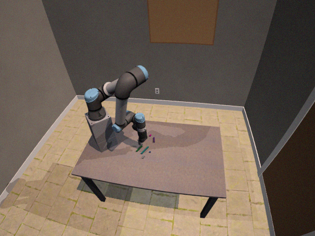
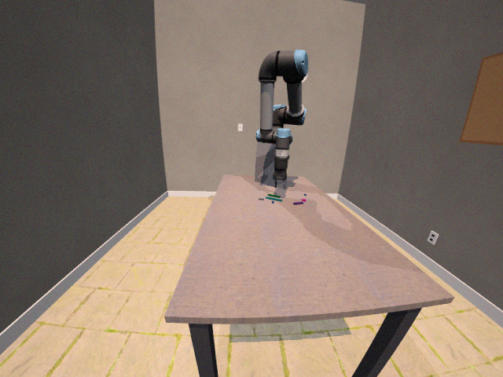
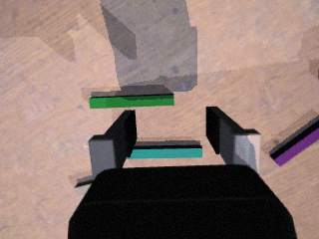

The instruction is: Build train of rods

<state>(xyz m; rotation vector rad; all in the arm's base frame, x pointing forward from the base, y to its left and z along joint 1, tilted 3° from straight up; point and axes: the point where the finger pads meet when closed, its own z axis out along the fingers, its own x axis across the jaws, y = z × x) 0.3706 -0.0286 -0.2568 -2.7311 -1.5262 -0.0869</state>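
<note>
Wrist view: gripper (image 3: 170,130) spread to full width, nothing between the fingers, no contact with any rod. Turquoise rod (image 3: 165,151) flat on the table (image 3: 45,164), seen through the finger gap, lying crosswise between both fingertips. Green rod (image 3: 132,101) parallel and just beyond it, apart. Purple rod (image 3: 296,147) off to the right, angled. Top view: gripper (image 1: 141,140) poised low above the rod cluster near the arm's pedestal (image 1: 100,132); green (image 1: 139,148) and turquoise (image 1: 144,149) side by side, magenta rod (image 1: 150,135) and purple (image 1: 153,139) behind, blue rod (image 1: 149,151) and grey rod (image 1: 143,157) nearer the front edge.
</note>
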